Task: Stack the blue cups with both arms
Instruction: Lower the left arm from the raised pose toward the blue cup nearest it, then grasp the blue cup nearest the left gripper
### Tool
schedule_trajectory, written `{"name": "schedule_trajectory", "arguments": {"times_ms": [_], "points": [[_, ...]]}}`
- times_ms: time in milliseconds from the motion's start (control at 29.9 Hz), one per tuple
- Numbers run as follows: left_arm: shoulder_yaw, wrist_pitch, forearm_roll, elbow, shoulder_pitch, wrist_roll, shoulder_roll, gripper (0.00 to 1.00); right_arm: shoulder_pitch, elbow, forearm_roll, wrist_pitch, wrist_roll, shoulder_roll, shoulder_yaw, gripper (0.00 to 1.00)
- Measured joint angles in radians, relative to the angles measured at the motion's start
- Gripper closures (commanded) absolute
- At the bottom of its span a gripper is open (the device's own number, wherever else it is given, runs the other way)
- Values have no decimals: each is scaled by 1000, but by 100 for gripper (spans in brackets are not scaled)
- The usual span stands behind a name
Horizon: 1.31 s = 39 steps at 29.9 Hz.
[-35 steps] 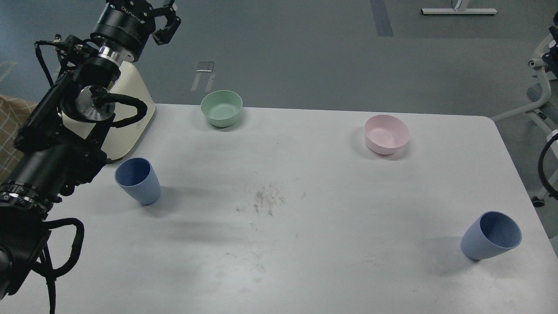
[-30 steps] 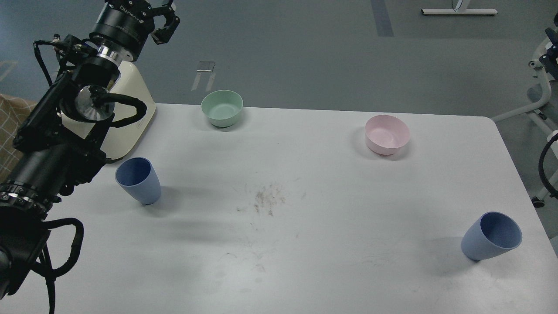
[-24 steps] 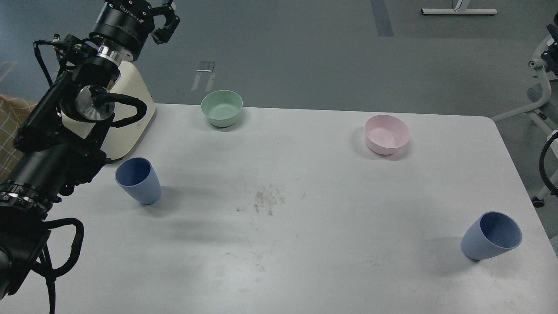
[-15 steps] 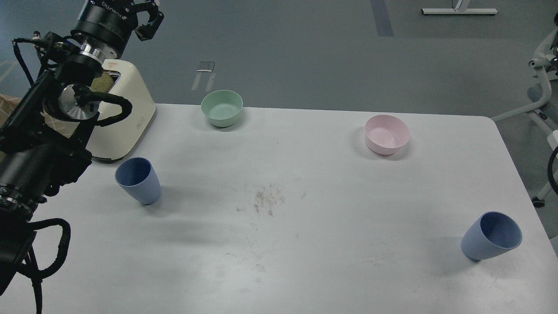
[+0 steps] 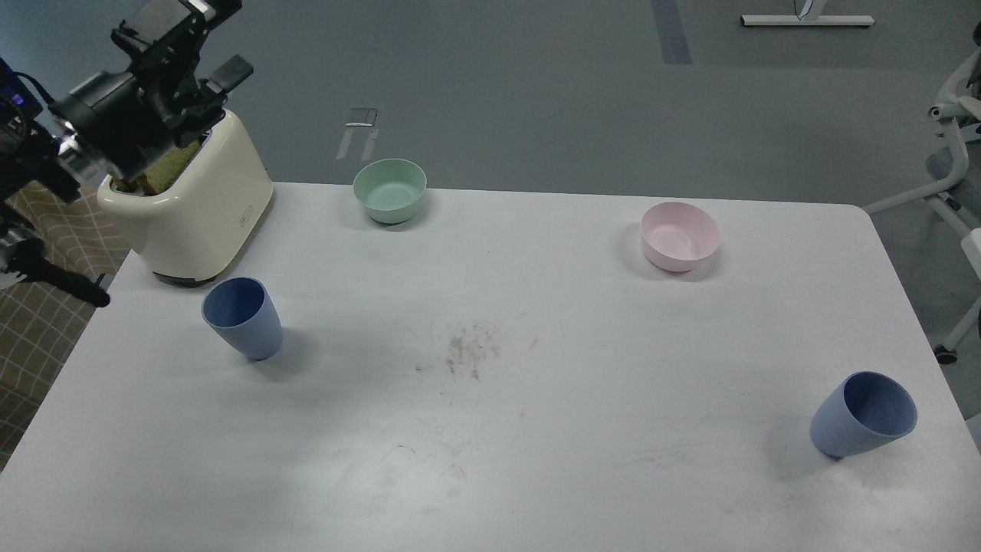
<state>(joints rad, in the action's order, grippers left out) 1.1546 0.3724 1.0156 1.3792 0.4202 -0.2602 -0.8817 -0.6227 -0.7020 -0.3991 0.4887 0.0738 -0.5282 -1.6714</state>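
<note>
White laminate forms the table (image 5: 582, 475), which is being shown scuffed and marked by a brownish smudge (image 5: 471, 351) near its middle. Grey flooring (image 5: 536, 92) is being seen beyond the far edge, with a white wheeled frame (image 5: 946, 195) at the right and a checked cloth (image 5: 46, 322) at the left.

A mint-green bowl (image 5: 389, 190) is standing at the far edge, and a pink bowl (image 5: 680, 236) is standing to its right, well apart. A cream toaster (image 5: 191, 207) with bread in its slot is occupying the far left corner.

One blue cup (image 5: 242, 317) is being shown upright just in front of the toaster. The second blue cup (image 5: 864, 414) is standing near the right front edge, well apart from the first; neither is being touched.

The left gripper (image 5: 201, 46) is being held above the toaster, fingers spread apart and holding nothing. The right arm is lying outside the view.
</note>
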Motion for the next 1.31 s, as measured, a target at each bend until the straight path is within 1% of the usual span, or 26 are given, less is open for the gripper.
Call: {"name": "schedule_trajectory", "arguments": {"times_ms": [134, 201, 301, 435, 502, 603, 703, 837, 871, 904, 938, 1004, 1105, 1138, 1205, 1306], "points": [[1, 1, 110, 61, -67, -47, -163, 16, 8, -1, 2, 0, -1, -1, -26, 0], [-4, 2, 165, 80, -91, -67, -225, 16, 9, -2, 3, 0, -3, -1, -31, 0], [-30, 2, 321, 105, -123, -83, -280, 19, 9, -3, 5, 0, -17, -1, -35, 0], [-82, 2, 568, 129, -135, -89, -313, 20, 20, -2, 5, 0, -42, -1, -36, 0], [-119, 2, 688, 132, -137, -101, -327, 20, 34, -1, 5, 0, -60, -1, -36, 0], [-164, 2, 805, 128, -138, -116, -339, 20, 59, 0, 5, 0, -86, -1, -36, 0], [-206, 2, 868, 120, -138, -118, -345, 22, 82, 0, 5, 0, -108, -1, -40, 0], [-264, 2, 893, 77, -136, -116, -330, 22, 103, 0, 5, 0, -119, -1, -56, 0], [-276, 2, 894, 67, -132, -114, -320, 23, 105, 0, 5, 0, -119, -1, -59, 0], [-285, 2, 896, 58, -129, -113, -308, 28, 108, 0, 5, 0, -120, -1, -64, 0], [-291, 2, 897, 49, -127, -111, -297, 28, 110, 0, 5, 0, -120, -1, -68, 0], [-295, 2, 897, 24, -125, -109, -277, 34, 112, 0, 5, 0, -120, -1, -73, 0], [-297, 3, 897, -10, -124, -108, -242, 38, 114, 0, 5, 0, -120, -1, -77, 0], [-298, 3, 897, -19, -124, -109, -232, 38, 114, -2, 5, 0, -120, -1, -78, 0], [-298, 3, 896, -30, -124, -109, -217, 42, 114, -3, 5, 0, -120, -1, -79, 0], [-298, 3, 893, -37, -124, -109, -198, 44, 114, -4, 5, 0, -120, 0, -79, 0]]}}
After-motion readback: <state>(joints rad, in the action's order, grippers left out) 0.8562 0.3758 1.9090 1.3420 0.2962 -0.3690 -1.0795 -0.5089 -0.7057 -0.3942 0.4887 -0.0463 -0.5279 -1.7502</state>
